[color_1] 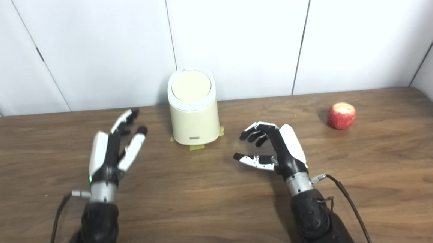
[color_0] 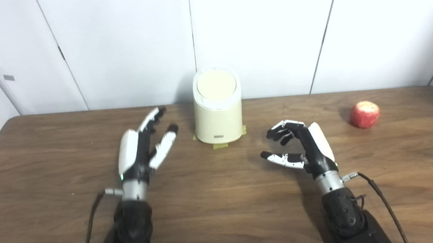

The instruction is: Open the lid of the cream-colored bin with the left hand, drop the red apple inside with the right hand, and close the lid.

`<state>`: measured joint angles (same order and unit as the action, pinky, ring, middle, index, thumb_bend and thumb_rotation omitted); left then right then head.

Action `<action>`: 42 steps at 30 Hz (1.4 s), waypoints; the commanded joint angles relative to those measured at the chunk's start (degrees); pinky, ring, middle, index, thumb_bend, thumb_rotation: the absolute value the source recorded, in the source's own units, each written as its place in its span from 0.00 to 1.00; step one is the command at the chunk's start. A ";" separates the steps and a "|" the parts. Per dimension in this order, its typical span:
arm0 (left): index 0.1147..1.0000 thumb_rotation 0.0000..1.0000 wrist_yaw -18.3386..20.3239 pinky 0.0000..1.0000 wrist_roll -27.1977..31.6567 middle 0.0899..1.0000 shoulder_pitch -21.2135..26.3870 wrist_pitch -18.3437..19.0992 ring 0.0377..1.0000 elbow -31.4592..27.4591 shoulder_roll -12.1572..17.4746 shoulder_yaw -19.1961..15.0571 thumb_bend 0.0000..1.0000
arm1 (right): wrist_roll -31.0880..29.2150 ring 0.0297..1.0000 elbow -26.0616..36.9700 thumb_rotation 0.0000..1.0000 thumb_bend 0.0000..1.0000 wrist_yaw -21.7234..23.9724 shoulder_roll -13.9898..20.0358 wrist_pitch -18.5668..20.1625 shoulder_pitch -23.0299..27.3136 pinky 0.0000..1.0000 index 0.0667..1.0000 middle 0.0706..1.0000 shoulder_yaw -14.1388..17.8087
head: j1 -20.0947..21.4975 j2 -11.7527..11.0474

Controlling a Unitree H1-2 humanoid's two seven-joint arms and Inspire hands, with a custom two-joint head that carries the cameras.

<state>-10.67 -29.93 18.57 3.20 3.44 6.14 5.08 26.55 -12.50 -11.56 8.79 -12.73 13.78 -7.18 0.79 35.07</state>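
Bin [color_0: 218,114] mid-table [color_0: 222,211] — apple [color_0: 365,114] far right.

Dark wood-grain table [color_0: 222,211] against white panel wall [color_0: 129,48], thin dark seams; even light.

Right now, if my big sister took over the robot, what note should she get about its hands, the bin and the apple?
Left hand: open, holding nothing, left of the bin.
Right hand: open, fingers curled, empty, right of the bin.
Cream-colored bin: at the table's back middle, lid closed.
Red apple: on the table, far right, untouched.
Done: nothing yet.
Left: open the lid with the left hand, drop the apple in with the right, close the lid.
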 commanded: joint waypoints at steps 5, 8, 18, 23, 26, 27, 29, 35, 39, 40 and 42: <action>1.00 1.00 4.19 0.88 -2.54 1.00 9.42 8.30 0.98 -2.87 0.95 1.05 0.78 | 0.39 0.54 0.19 0.14 0.49 -0.60 0.35 -0.57 0.00 0.44 0.46 0.57 0.25 | 0.13 0.15; 1.00 0.99 5.55 0.92 -4.00 1.00 12.23 10.72 1.00 -2.59 1.20 2.24 0.79 | 0.65 0.54 0.61 0.14 0.49 -0.47 0.34 0.11 -0.11 0.45 0.46 0.57 0.24 | 0.21 0.21; 1.00 0.74 9.61 1.00 -10.79 1.00 20.14 20.58 1.00 -2.50 1.37 6.91 0.82 | 0.96 0.54 1.23 0.14 0.49 -0.58 0.21 0.70 -0.29 0.44 0.46 0.57 0.15 | 0.24 0.43; 1.00 0.52 10.82 1.00 -13.52 1.00 24.08 23.14 1.00 -0.24 1.05 9.30 0.89 | 1.29 0.54 0.87 0.14 0.49 -0.93 0.31 -0.06 -0.15 0.44 0.46 0.57 -0.03 | 0.49 0.55; 1.00 0.44 11.25 1.00 -14.79 1.00 26.38 23.49 1.00 2.38 0.70 10.17 0.89 | 1.16 0.54 1.27 0.14 0.49 -0.64 0.13 0.31 -0.30 0.44 0.46 0.57 -0.06 | 0.71 0.58; 1.00 0.43 11.32 1.00 -15.21 1.00 26.97 23.55 1.00 3.09 0.57 10.33 0.89 | 1.05 0.54 1.46 0.14 0.49 -0.50 0.07 0.44 -0.35 0.44 0.46 0.58 -0.07 | 0.72 0.59; 1.00 0.43 11.58 1.00 -16.17 1.00 28.35 23.64 1.00 4.89 0.24 10.64 0.87 | 0.82 0.54 1.43 0.14 0.49 -0.57 -0.05 0.25 -0.38 0.44 0.46 0.58 -0.01 | 0.70 0.69; 1.00 0.49 10.35 1.00 -19.28 1.00 31.66 23.26 1.00 11.73 1.00 13.43 0.86 | 1.26 0.54 1.40 0.14 0.49 -0.99 -0.13 -0.27 -0.54 0.45 0.46 0.58 -0.23 | 1.09 0.79; 1.00 0.45 8.77 1.00 -19.51 1.00 33.30 22.90 1.00 16.09 1.05 14.02 0.88 | 1.22 0.53 1.36 0.14 0.49 -1.21 -0.20 -0.58 -0.57 0.44 0.46 0.57 -0.20 | 1.02 0.95; 1.00 0.45 8.53 1.00 -19.45 1.00 33.49 22.72 1.00 16.72 1.13 14.11 0.88 | 1.28 0.53 1.54 0.14 0.49 -1.13 -0.20 -0.31 -0.62 0.44 0.46 0.57 -0.20 | 1.04 1.03; 1.00 0.45 8.13 1.00 -19.47 1.00 33.68 22.44 1.00 17.68 1.36 14.39 0.89 | 1.37 0.54 1.79 0.14 0.49 -0.98 -0.22 0.24 -0.70 0.44 0.46 0.57 -0.17 | 0.98 1.00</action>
<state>-0.28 -48.14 48.00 26.55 21.66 6.75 19.39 27.86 -11.31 -11.82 8.70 -11.56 13.41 -7.43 1.76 36.04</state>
